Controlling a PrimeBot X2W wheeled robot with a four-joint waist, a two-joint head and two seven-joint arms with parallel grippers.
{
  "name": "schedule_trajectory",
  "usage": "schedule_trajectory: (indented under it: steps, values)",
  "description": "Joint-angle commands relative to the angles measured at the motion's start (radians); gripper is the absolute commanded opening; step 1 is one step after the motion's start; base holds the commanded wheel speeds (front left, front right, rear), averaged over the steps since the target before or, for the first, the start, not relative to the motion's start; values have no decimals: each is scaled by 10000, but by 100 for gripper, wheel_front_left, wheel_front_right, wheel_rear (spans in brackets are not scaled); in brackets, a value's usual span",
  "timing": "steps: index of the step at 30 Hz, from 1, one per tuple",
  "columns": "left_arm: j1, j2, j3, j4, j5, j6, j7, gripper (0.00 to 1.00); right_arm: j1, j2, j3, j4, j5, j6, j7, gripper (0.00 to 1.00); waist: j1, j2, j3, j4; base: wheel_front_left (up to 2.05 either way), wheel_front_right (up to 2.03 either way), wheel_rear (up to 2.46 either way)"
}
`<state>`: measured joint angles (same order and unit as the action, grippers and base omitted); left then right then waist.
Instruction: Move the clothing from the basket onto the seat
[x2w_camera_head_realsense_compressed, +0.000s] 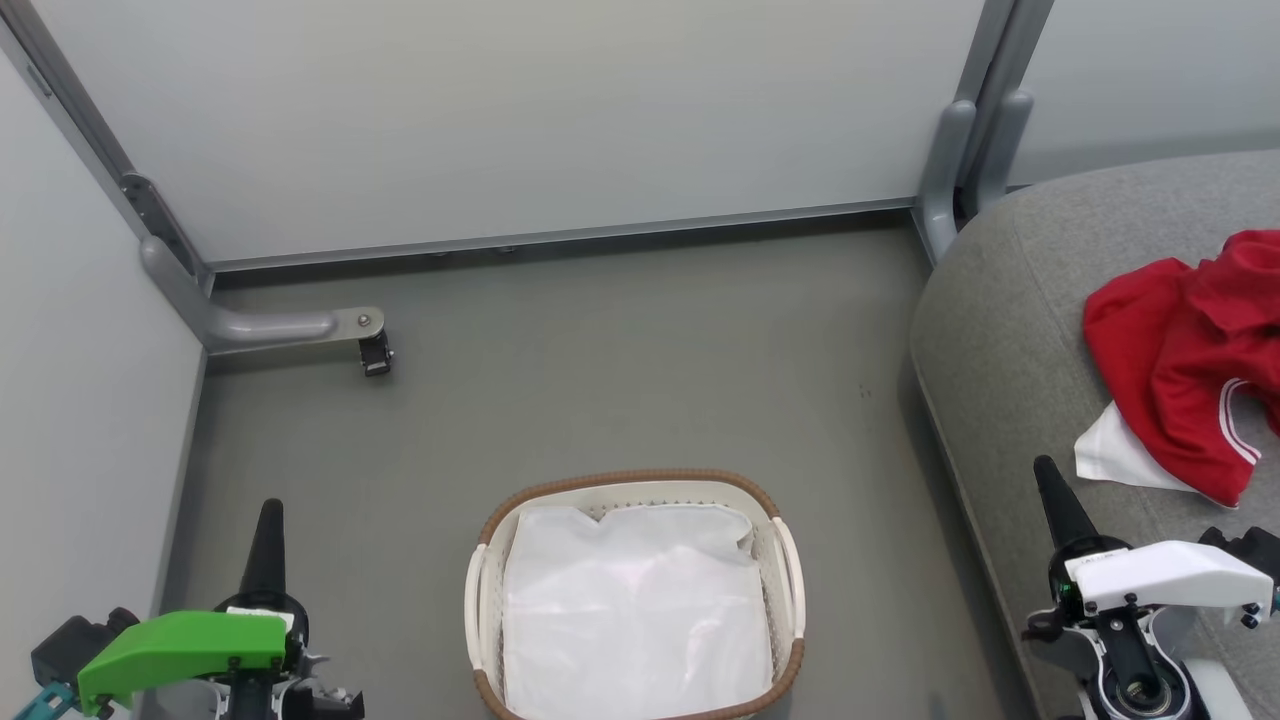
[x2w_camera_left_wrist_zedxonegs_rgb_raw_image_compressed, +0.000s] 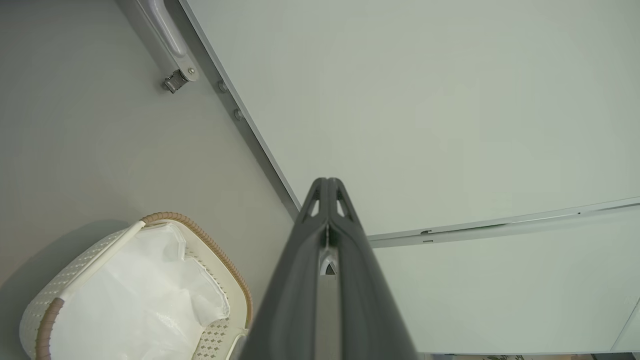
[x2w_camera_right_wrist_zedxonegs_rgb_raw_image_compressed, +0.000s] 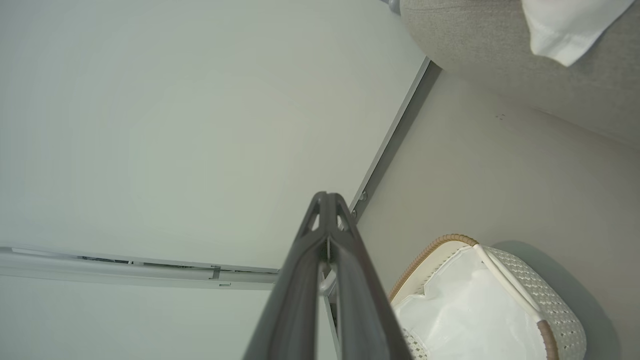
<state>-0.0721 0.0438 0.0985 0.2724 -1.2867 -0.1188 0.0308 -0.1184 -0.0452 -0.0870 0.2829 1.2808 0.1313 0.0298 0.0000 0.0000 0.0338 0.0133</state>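
Clothing (x2w_camera_head_realsense_compressed: 1185, 350): red heap with a white part lay on the seat (x2w_camera_head_realsense_compressed: 1000, 330), cut off at the head view's right edge | basket (x2w_camera_head_realsense_compressed: 630, 478): stood on the floor (x2w_camera_head_realsense_compressed: 600, 350) holding a white liner (x2w_camera_head_realsense_compressed: 630, 610), near rim cut off | left gripper (x2w_camera_left_wrist_zedxonegs_rgb_raw_image_compressed: 327, 185), right gripper (x2w_camera_right_wrist_zedxonegs_rgb_raw_image_compressed: 327, 196): both closed, empty | print on right gripper's white housing (x2w_camera_head_realsense_compressed: 1170, 575): too small to read

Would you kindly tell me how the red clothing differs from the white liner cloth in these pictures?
The clothing is bright red with thin white stripe trim, while the liner cloth is plain white. The clothing lies in a crumpled heap on the grey seat, while the liner cloth sits spread fairly flat inside the basket. Both look like soft fabric.
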Motion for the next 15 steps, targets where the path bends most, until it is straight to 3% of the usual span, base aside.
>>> schedule_trajectory:
  steps: [1, 15]
  values:
    - [-220, 78, 54, -80, -241, -59, 50, 0, 20, -56, -48, -128, 238, -6, 69, 0, 0, 0, -10, -5, 0, 0, 0]
    - [-309, 85, 104, -164, -1408, -87, 365, 0, 69, -65, -147, -236, 1419, -7, 383, 0, 0, 0, -111, -48, 0, 0, 0]
